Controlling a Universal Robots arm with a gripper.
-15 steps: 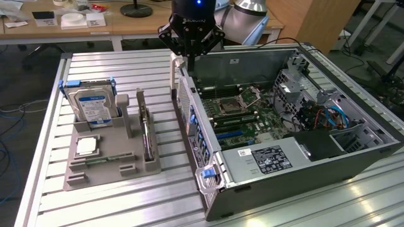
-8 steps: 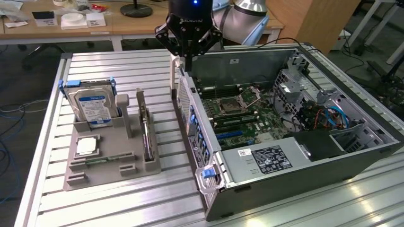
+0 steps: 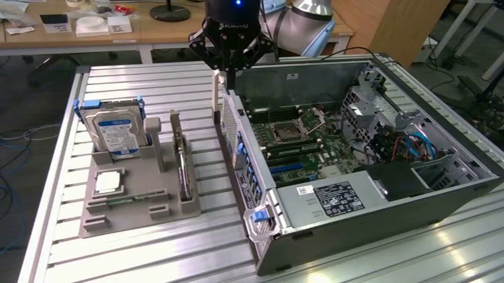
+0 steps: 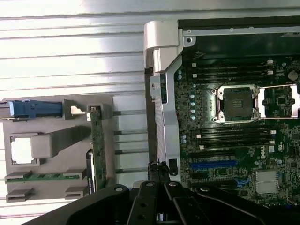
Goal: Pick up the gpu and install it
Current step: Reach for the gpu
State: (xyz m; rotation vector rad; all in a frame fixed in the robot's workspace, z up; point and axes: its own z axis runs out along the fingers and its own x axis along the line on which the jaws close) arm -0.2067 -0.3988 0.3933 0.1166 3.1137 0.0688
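The gpu (image 3: 183,160) is a thin green card standing on edge in a slot of the grey holder (image 3: 134,218), left of the open computer case (image 3: 236,127). The wrist view shows the gpu (image 4: 97,143) from above as a narrow green strip. My gripper (image 3: 226,73) hangs over the rear corner of the case, up and to the exterior view's right of the gpu and apart from it. Its fingers are shut with nothing between them. In the wrist view my gripper (image 4: 158,168) sits over the case's left wall.
The holder also carries a hard drive (image 3: 117,132) with a blue-white label, a memory stick (image 3: 130,199) and a pale square chip (image 3: 108,181). Inside the case lie the motherboard (image 3: 295,138), a blue slot (image 4: 213,164) and the power supply (image 3: 334,197). The table (image 3: 141,259) is ribbed metal.
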